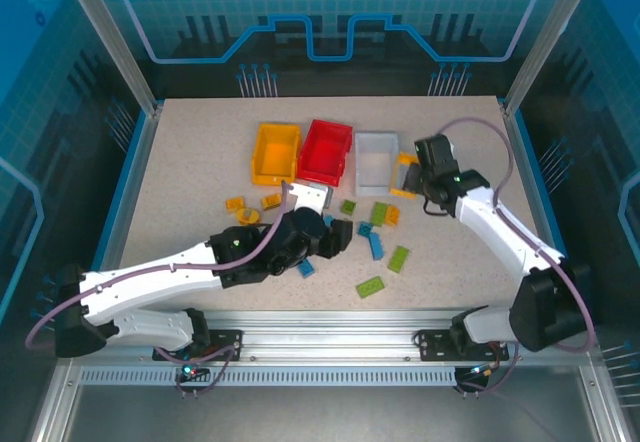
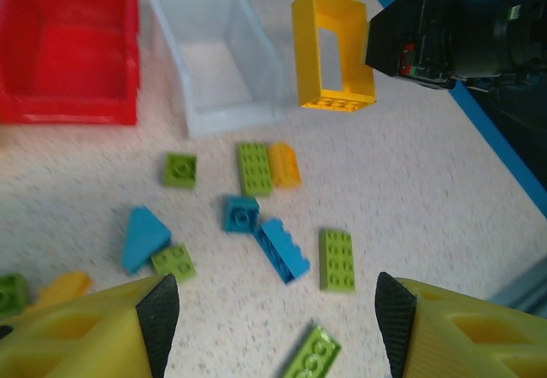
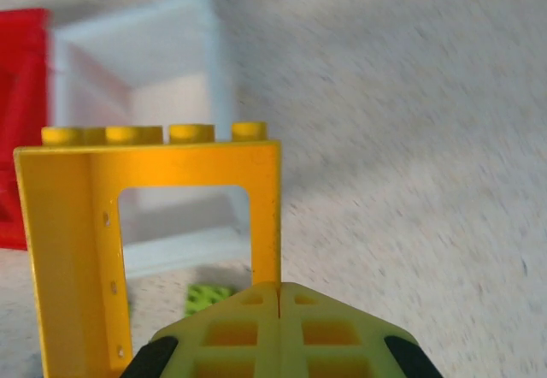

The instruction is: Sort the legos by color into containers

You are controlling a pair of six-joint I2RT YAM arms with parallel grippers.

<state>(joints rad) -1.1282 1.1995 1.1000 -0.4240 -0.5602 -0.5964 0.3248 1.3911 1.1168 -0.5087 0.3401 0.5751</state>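
Observation:
My right gripper (image 3: 280, 297) is shut on one thin side of a yellow-orange window-frame lego (image 3: 77, 224), which hangs studs-away just right of the white container (image 1: 377, 158). The left wrist view shows that frame (image 2: 333, 49) lifted off the table beside the white container (image 2: 218, 57). My left gripper (image 2: 278, 314) stands open above loose legos: a green plate (image 2: 338, 258), a blue brick (image 2: 282, 248), a blue square (image 2: 241, 214) and a green plate (image 2: 312, 354) close under the jaws. The red container (image 1: 326, 150) and the yellow-orange container (image 1: 275, 154) stand left of the white one.
More legos lie scattered mid-table: orange ones (image 1: 236, 203) at the left, green ones (image 1: 370, 286) toward the front. The blue table rim (image 2: 504, 151) runs along the right side. My left arm (image 1: 160, 282) stretches diagonally across the front left.

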